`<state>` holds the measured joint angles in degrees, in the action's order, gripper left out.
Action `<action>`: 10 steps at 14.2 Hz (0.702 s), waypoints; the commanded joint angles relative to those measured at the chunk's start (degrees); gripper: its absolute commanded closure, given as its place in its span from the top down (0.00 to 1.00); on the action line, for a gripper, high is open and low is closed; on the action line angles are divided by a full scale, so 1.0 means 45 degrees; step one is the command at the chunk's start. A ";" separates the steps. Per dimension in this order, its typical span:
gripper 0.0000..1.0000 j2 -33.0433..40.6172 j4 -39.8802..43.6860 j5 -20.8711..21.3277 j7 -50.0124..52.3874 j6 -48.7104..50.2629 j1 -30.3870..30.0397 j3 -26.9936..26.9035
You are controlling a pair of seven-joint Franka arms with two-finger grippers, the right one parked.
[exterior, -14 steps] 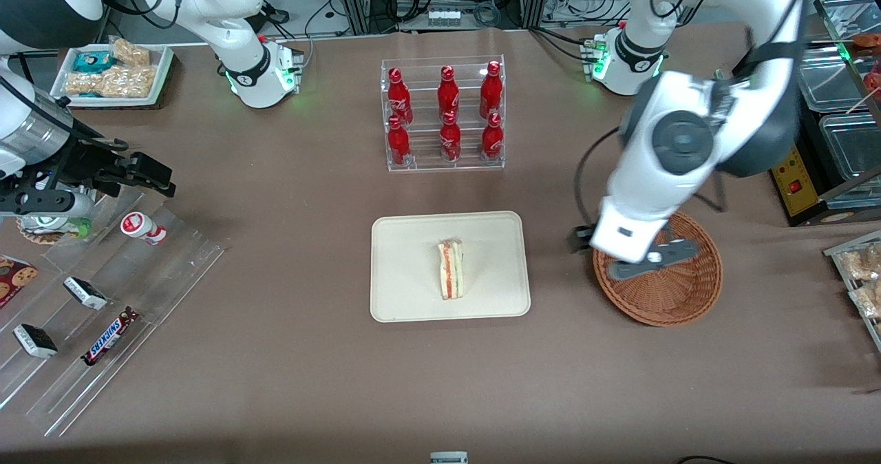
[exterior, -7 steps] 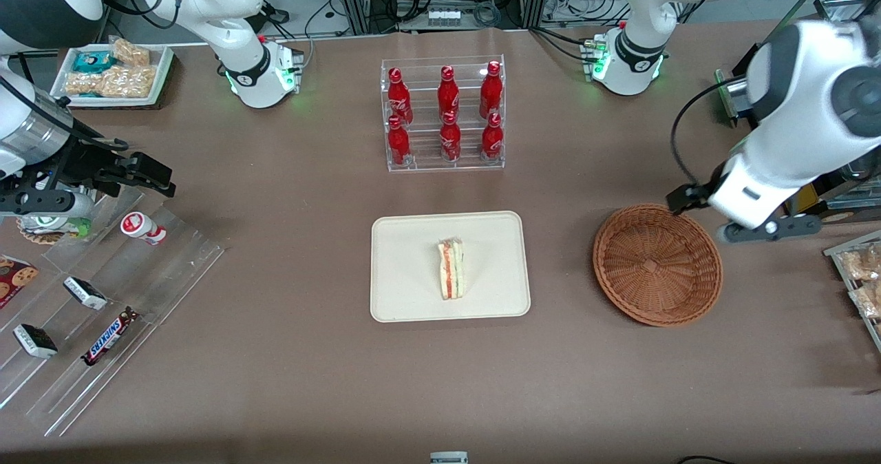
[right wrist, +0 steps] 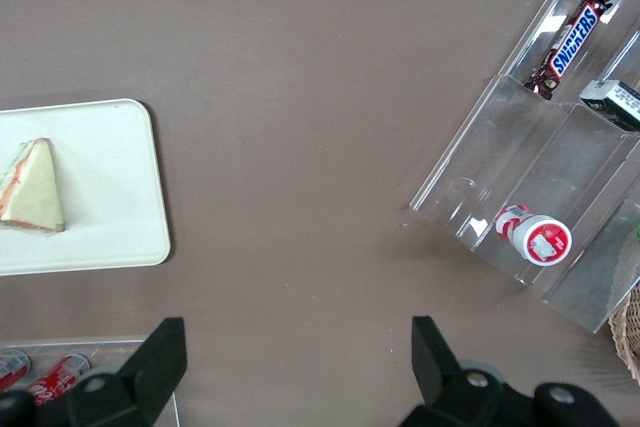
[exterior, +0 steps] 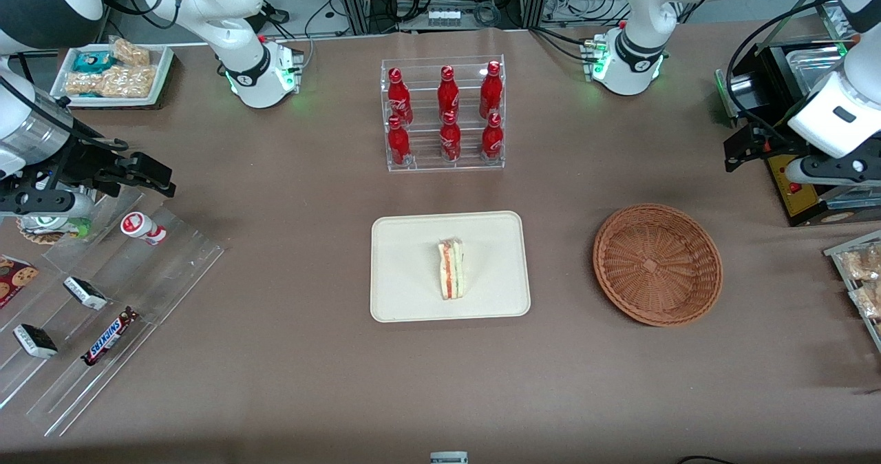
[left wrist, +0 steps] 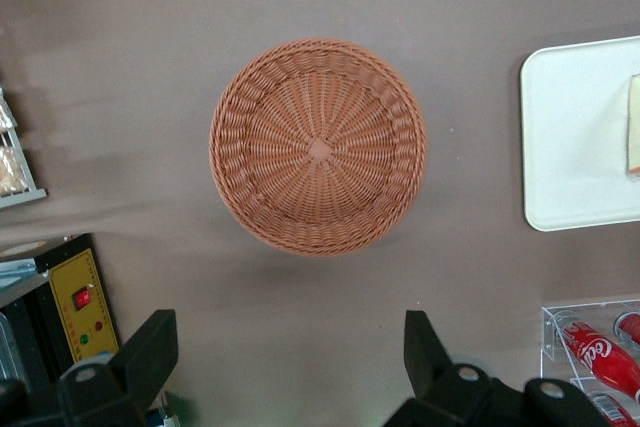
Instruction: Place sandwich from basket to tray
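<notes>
The sandwich [exterior: 451, 269] lies in the middle of the cream tray [exterior: 406, 244]; it also shows in the right wrist view [right wrist: 30, 187]. The wicker basket [exterior: 657, 264] stands empty beside the tray, toward the working arm's end of the table. My left gripper [exterior: 826, 169] hangs high above the table edge, farther from the front camera than the basket. It is open and empty. The left wrist view shows its spread fingers [left wrist: 150, 347] over bare table, with the basket [left wrist: 318, 147] and part of the tray [left wrist: 575, 137] in sight.
A clear rack of red cola bottles [exterior: 444, 116] stands farther from the camera than the tray. A black box with a yellow panel [exterior: 791, 182] sits under my gripper. Acrylic snack racks [exterior: 103, 299] and a white snack tray [exterior: 113, 71] lie toward the parked arm's end.
My left gripper has risen from over the basket and swung away toward the working arm's end of the table. The basket now shows whole and empty. The sandwich has not moved.
</notes>
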<state>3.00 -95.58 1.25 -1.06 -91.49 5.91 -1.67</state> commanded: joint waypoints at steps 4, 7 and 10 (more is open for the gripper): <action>1.00 -0.0218 0.0263 -0.0296 -0.0214 0.0331 0.0211 -0.0020; 1.00 -0.0277 0.0088 -0.0296 -0.0214 0.0350 0.0211 -0.0020; 1.00 -0.0316 0.0068 -0.0296 -0.0214 0.0292 0.0231 0.0000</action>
<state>1.80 -95.79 0.58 -1.28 -91.14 6.52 -1.48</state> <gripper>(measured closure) 0.000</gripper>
